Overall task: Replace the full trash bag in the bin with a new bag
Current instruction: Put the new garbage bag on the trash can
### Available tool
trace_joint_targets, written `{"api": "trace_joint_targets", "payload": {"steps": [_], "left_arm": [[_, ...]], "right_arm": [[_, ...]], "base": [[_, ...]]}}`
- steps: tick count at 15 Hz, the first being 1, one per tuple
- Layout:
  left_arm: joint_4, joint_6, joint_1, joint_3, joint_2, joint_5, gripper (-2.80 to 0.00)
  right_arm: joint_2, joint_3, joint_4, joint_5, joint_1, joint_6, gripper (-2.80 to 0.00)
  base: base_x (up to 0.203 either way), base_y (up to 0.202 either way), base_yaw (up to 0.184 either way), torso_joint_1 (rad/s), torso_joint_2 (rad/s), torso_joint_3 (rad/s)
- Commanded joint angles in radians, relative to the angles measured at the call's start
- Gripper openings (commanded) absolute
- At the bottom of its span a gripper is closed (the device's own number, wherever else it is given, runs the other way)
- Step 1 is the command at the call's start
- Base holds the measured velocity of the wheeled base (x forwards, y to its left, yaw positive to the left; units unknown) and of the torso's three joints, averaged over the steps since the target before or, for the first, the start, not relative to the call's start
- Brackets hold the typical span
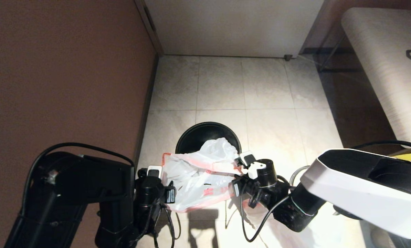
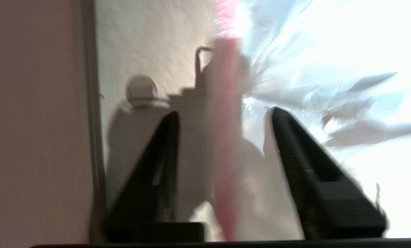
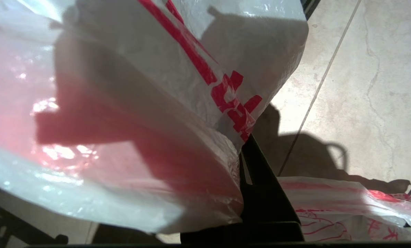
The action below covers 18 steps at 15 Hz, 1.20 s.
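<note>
The round black bin [image 1: 208, 135] stands on the tiled floor just beyond both grippers, its inside dark. A white plastic bag with red print [image 1: 198, 177] hangs spread between them, in front of the bin and partly over its near rim. My right gripper [image 1: 242, 162] is shut on the bag's right edge; in the right wrist view the bag [image 3: 129, 113] drapes over one finger and the other finger [image 3: 260, 186] shows black. My left gripper [image 2: 222, 115] is open, and the bag's red-striped edge [image 2: 226, 144] runs loose through the gap between its fingers.
A brown wall [image 1: 54, 69] runs close along the left, with a white panel [image 1: 233, 27] at the far end. A pale bench [image 1: 384, 69] stands at the right. More red-printed white plastic [image 3: 346, 213] lies on the floor tiles [image 1: 267, 93] below the right gripper.
</note>
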Motion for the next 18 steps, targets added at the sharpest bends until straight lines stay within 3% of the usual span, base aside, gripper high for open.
{"api": "trace_joint_targets", "payload": {"steps": [1,4,6,10,12,15,17,18], "left_arm": [[-0.009,-0.026,0.010,0.089,-0.093,-0.014,0.00],[-0.009,-0.042,0.004,0.191,-0.145,-0.014,0.00],[-0.009,-0.092,-0.031,0.222,-0.182,-0.017,0.00],[0.020,-0.110,-0.132,0.142,-0.177,-0.022,0.00],[0.192,-0.149,-0.142,0.017,-0.186,-0.022,0.00],[0.583,-0.289,-0.166,-0.154,-0.257,-0.070,0.00],[0.731,-0.384,-0.175,-0.234,-0.281,-0.104,0.00],[0.771,-0.398,-0.177,-0.262,-0.278,-0.115,0.00]], "right_arm": [[-0.005,0.003,-0.005,-0.004,-0.011,-0.007,-2.80],[0.000,0.000,-0.005,-0.012,-0.012,-0.012,-2.80],[0.004,0.000,-0.005,-0.012,-0.014,-0.015,-2.80],[0.004,-0.001,-0.005,-0.012,-0.018,-0.015,-2.80],[0.004,-0.003,-0.005,-0.012,-0.018,-0.015,-2.80],[0.004,-0.007,-0.005,-0.012,-0.018,-0.015,-2.80],[0.004,-0.009,-0.005,-0.010,-0.018,-0.015,-2.80],[0.004,-0.009,-0.005,-0.010,-0.018,-0.015,-2.80]], "base": [[0.000,0.000,0.000,0.000,0.00,0.000],[0.000,0.000,0.000,0.000,0.00,0.000],[0.000,0.000,0.000,0.000,0.00,0.000],[0.000,0.000,0.000,0.000,0.00,0.000],[0.000,0.000,0.000,0.000,0.00,0.000],[0.000,0.000,0.000,0.000,0.00,0.000],[0.000,0.000,0.000,0.000,0.00,0.000],[0.000,0.000,0.000,0.000,0.00,0.000]]}}
